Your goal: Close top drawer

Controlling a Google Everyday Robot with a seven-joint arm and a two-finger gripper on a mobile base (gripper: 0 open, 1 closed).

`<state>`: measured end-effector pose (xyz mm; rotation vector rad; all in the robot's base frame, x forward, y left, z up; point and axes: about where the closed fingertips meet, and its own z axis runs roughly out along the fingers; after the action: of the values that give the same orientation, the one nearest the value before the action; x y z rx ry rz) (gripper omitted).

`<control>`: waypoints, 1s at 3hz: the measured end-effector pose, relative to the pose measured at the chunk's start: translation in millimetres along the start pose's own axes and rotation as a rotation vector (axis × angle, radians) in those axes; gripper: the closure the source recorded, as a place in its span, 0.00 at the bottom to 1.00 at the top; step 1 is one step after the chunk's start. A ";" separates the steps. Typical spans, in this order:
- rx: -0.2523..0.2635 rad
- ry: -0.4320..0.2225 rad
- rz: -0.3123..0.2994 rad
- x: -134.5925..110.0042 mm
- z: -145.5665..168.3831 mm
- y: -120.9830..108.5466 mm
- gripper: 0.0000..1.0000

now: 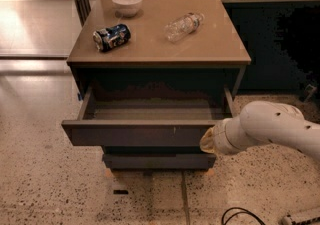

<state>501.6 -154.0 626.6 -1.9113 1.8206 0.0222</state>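
Note:
The top drawer of the brown cabinet stands partly pulled out, its dark grey front facing me with a small pale mark right of centre. A strip of its flat grey inside shows. My white arm comes in from the right, and the gripper sits at the right end of the drawer front, seemingly against it. The arm's beige fingertips show.
On the cabinet top lie a white bowl, a crushed blue can and a clear plastic bottle on its side. A lower drawer front shows below. Speckled floor surrounds; a black cable lies front right.

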 end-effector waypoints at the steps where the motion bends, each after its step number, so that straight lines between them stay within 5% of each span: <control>1: 0.012 0.006 -0.028 -2.4 3.6 -9.6 1.00; 3: 0.046 0.029 -0.103 -7.5 12.8 -38.8 1.00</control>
<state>541.3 -143.0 631.0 -1.9802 1.7242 -0.0818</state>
